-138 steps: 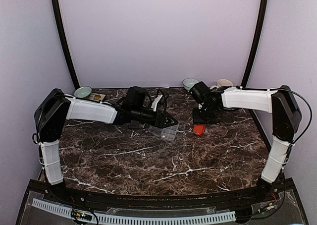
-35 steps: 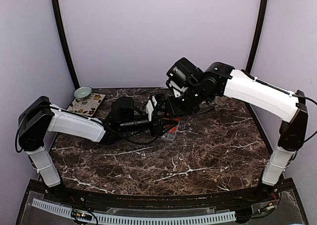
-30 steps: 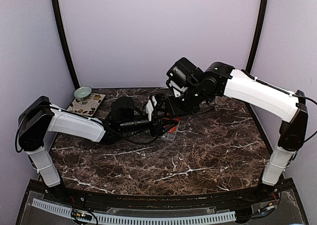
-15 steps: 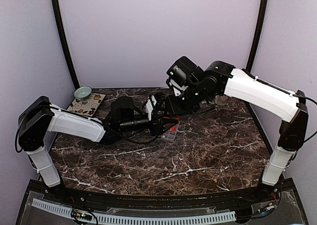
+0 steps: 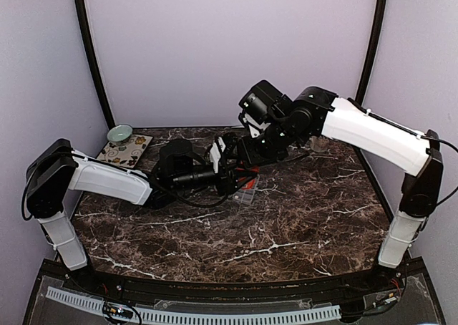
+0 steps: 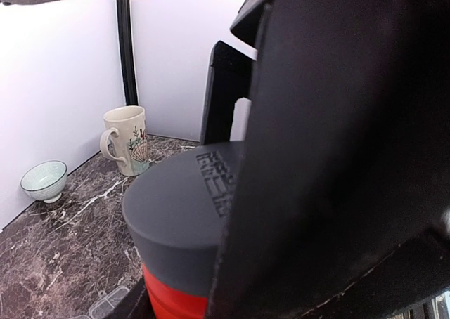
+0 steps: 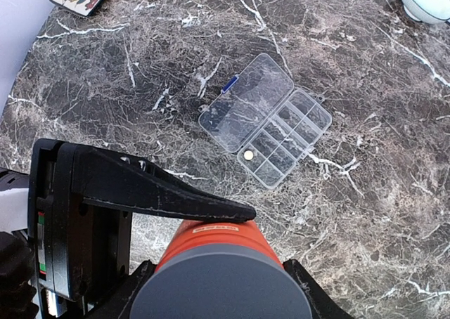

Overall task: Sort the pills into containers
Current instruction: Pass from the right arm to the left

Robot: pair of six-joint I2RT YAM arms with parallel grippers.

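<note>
The clear organiser box (image 7: 267,119) lies open on the marble, lid flat beside the compartments; one small pale pill (image 7: 247,154) sits in a compartment. In the top view the box (image 5: 245,194) lies just under both grippers. An orange bottle (image 7: 211,245) with a grey cap (image 7: 221,291) is held in the air above the table. My right gripper (image 7: 221,294) is opening around the orange body just below the cap. My left gripper (image 5: 232,171) is shut on the bottle's orange body; one of its fingers (image 7: 176,196) lies across it. The left wrist view shows the cap (image 6: 183,206) close up.
A patterned mug (image 6: 126,140) and a pale bowl (image 6: 43,180) stand at the back right. Another pale bowl (image 5: 119,133) and a patterned tile (image 5: 125,149) are at the back left. Purple walls enclose the table on three sides.
Seconds ago my right gripper held the bottle on the table at the right. It has lifted it over to my left gripper above the box. In the last second the right wrist shifted slightly.
</note>
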